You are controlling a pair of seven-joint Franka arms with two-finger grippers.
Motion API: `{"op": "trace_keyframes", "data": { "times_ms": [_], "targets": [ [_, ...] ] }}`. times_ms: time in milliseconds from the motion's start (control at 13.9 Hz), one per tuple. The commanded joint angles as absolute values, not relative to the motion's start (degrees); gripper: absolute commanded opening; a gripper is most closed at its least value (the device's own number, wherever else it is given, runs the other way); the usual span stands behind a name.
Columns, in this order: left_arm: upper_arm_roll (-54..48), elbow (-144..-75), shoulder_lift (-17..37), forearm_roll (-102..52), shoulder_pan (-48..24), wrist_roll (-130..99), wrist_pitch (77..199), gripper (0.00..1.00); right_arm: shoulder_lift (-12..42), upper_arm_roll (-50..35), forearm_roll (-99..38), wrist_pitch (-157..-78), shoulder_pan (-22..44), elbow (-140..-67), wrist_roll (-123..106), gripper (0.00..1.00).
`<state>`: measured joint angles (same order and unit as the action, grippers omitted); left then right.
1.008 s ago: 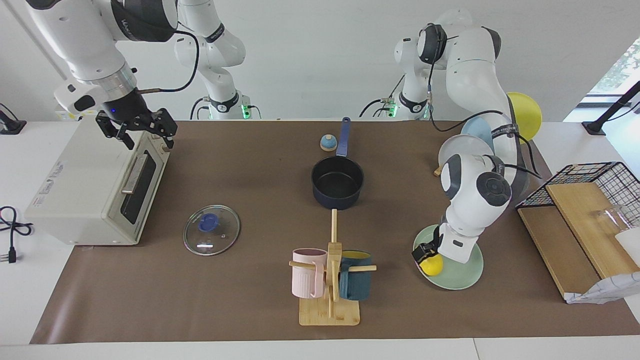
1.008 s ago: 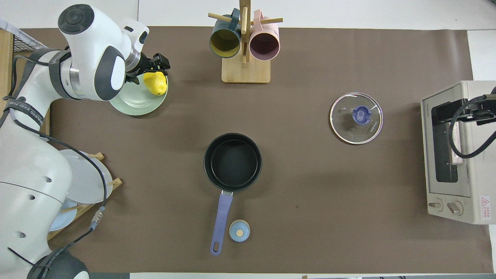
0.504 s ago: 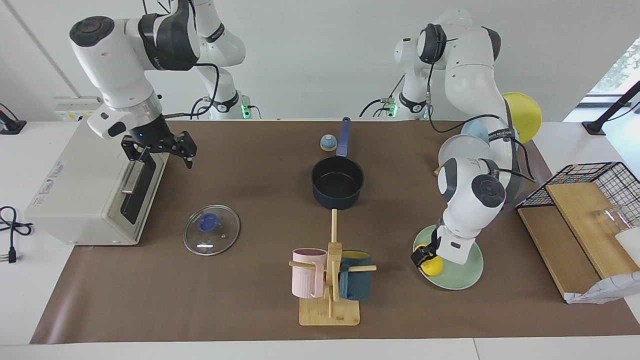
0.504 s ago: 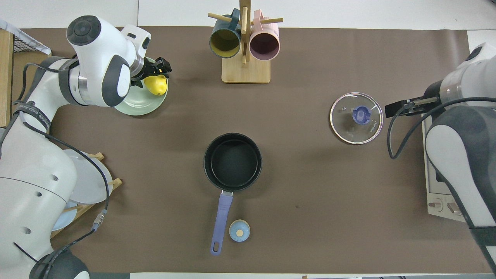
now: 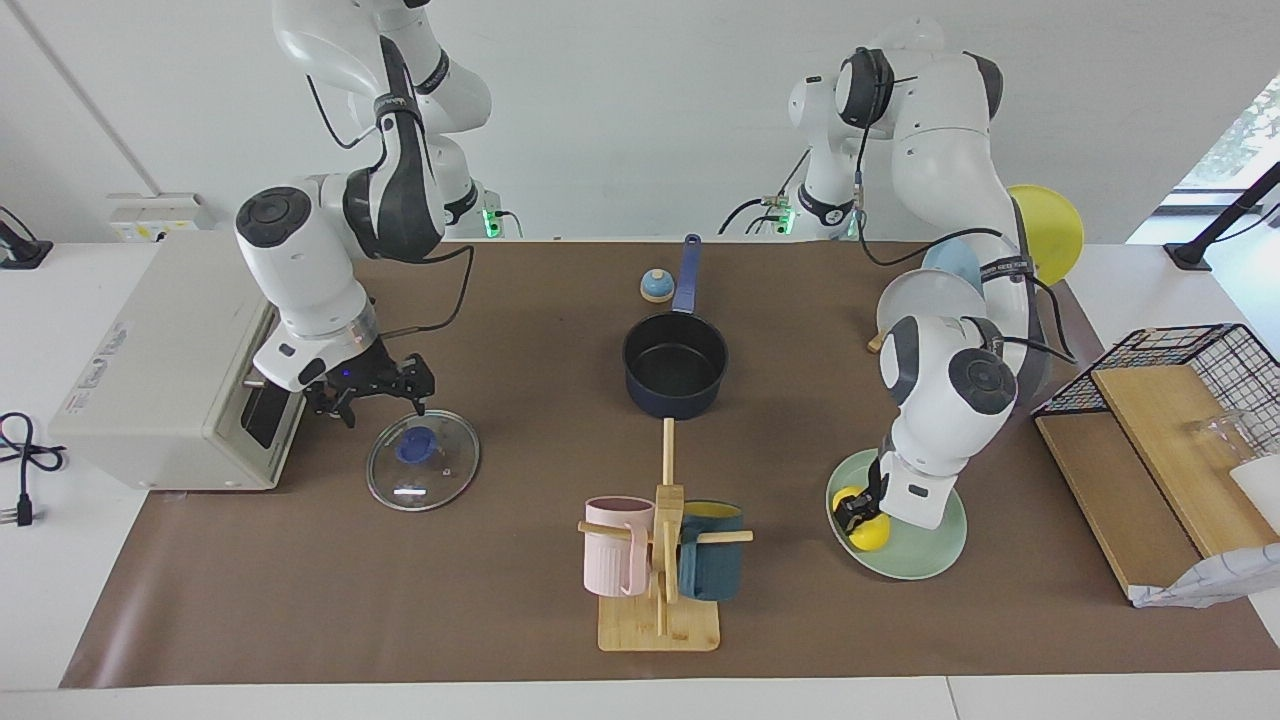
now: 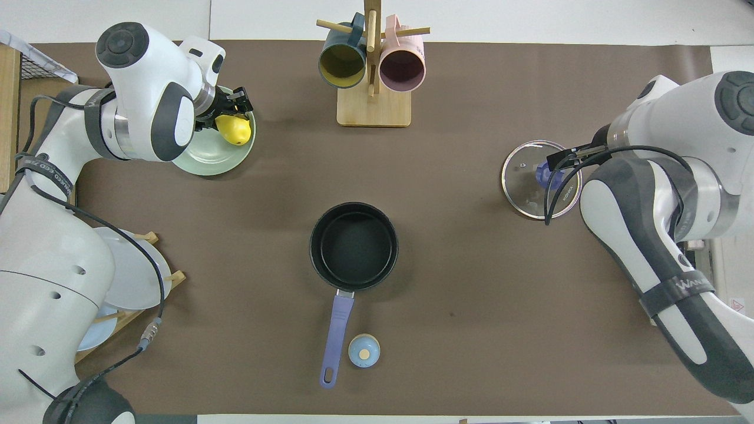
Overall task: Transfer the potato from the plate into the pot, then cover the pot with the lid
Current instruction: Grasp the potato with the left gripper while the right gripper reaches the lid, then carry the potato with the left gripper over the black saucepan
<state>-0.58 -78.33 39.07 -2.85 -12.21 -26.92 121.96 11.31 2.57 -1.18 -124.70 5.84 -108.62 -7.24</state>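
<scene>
The yellow potato [image 5: 868, 536] [image 6: 235, 131] lies on the pale green plate [image 5: 925, 556] [image 6: 206, 162] toward the left arm's end of the table. My left gripper [image 5: 855, 512] [image 6: 231, 115] is down on the plate and shut on the potato. The navy pot [image 5: 675, 365] [image 6: 353, 244] stands empty mid-table, its handle pointing toward the robots. Toward the right arm's end, the glass lid [image 5: 430, 476] [image 6: 526, 195] lies flat. My right gripper [image 5: 372, 398] [image 6: 561, 161] hangs open just above the lid's rim, on the oven's side of the blue knob.
A toaster oven [image 5: 160, 370] stands beside the lid. A wooden mug rack [image 5: 660, 600] with a pink and a dark-blue mug stands farther from the robots than the pot. A small bell [image 5: 656, 286] sits by the pot's handle. Upright plates [image 5: 935, 292] stand nearer the robots than the green plate.
My left gripper has closed on the potato, which stays on the plate. My right arm has swung down from over the toaster oven to just above the lid.
</scene>
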Motion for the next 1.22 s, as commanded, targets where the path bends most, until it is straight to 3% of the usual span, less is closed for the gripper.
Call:
{"op": "trace_keyframes", "data": {
  "times_ms": [0,216,504,720,936,1152],
  "targets": [
    [-0.26,-79.02,38.23,-1.41,-12.3,-27.69,121.12,0.0,13.09,2.46,-1.67,-128.31,6.41,-110.3,-7.47,1.0],
    [-0.18,-78.4,35.09,-1.93,-11.87,-27.42,117.69,0.0,14.06,2.46,-1.67,-129.55,6.5,-110.39,-7.38,1.0],
    [-0.7,-79.27,22.71,-4.12,-12.21,-28.12,106.29,0.0,15.81,2.46,-1.67,-131.92,7.03,-110.48,-7.47,1.0],
    [-0.97,-81.55,14.79,-4.22,-16.68,-34.34,98.28,0.0,17.83,2.46,-1.67,-134.03,7.03,-110.48,-7.64,1.0],
    [-0.97,-91.81,6.96,-4.31,-24.67,-41.81,99.74,0.0,18.19,2.46,-1.58,-134.12,7.03,-110.39,-8.17,1.0],
    [-0.97,-102.97,2.56,-4.31,-31.1,-47.62,111.49,0.0,18.19,2.46,-1.5,-134.12,7.03,-110.65,-9.13,1.0]
  ]
}}
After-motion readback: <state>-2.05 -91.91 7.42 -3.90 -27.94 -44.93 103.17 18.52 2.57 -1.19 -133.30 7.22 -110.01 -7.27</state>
